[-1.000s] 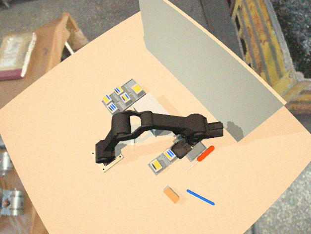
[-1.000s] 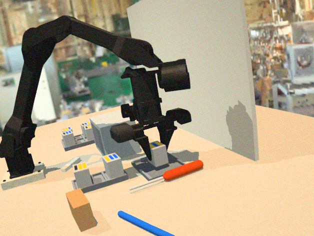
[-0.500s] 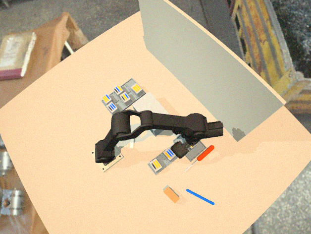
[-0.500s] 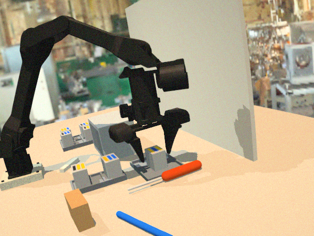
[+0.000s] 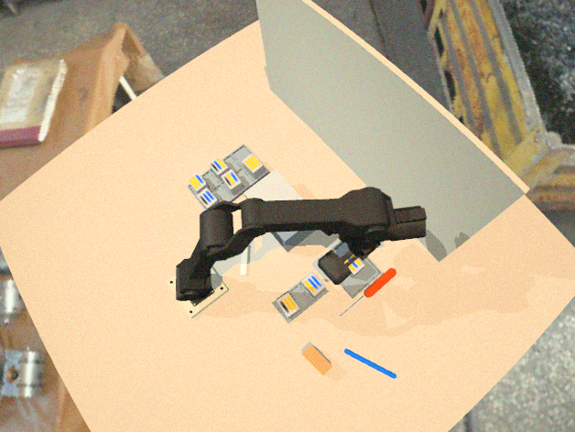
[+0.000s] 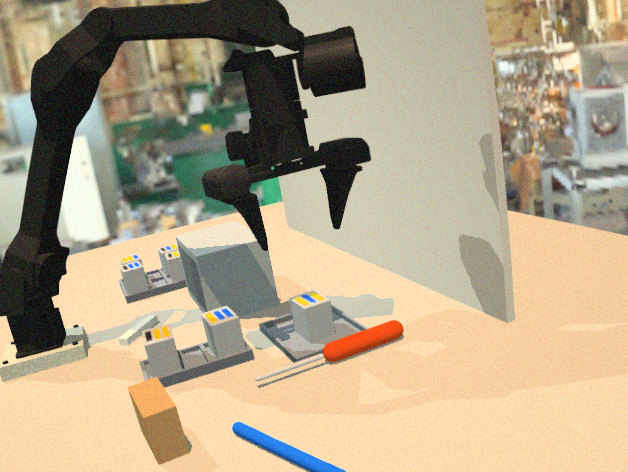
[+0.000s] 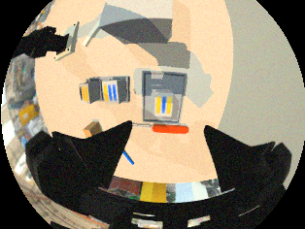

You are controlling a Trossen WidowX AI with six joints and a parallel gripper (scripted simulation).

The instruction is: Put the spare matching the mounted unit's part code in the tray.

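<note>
Grey and flat, the tray (image 6: 350,320) lies on the peach counter (image 6: 507,365) just in front of the tall grey panel (image 6: 406,152), and it serves as the landmark for the rest. One spare (image 6: 311,315) stands upright inside it, its top carrying a blue stripe between two yellow stripes. High above the tray hangs the black hand (image 6: 299,223), fingers spread wide apart and pointing down, with nothing between them; it is well clear of the spare.

Along the tray's near edge lies a screwdriver (image 6: 362,340) with a red handle, its thin shaft running out to the left. Left of the tray sits a grey rack (image 6: 195,357) holding two more spares, one topped with blue stripes (image 6: 219,314), the other with yellow and a dark bar (image 6: 157,333). Behind the tray stands a large plain grey block (image 6: 228,268), and beyond that a second rack (image 6: 149,281) with several striped spares. In front of the tray, nearer the camera, rest a small orange block (image 6: 157,418) and a blue rod (image 6: 284,449). The part code on the grey block's back is not visible.
</note>
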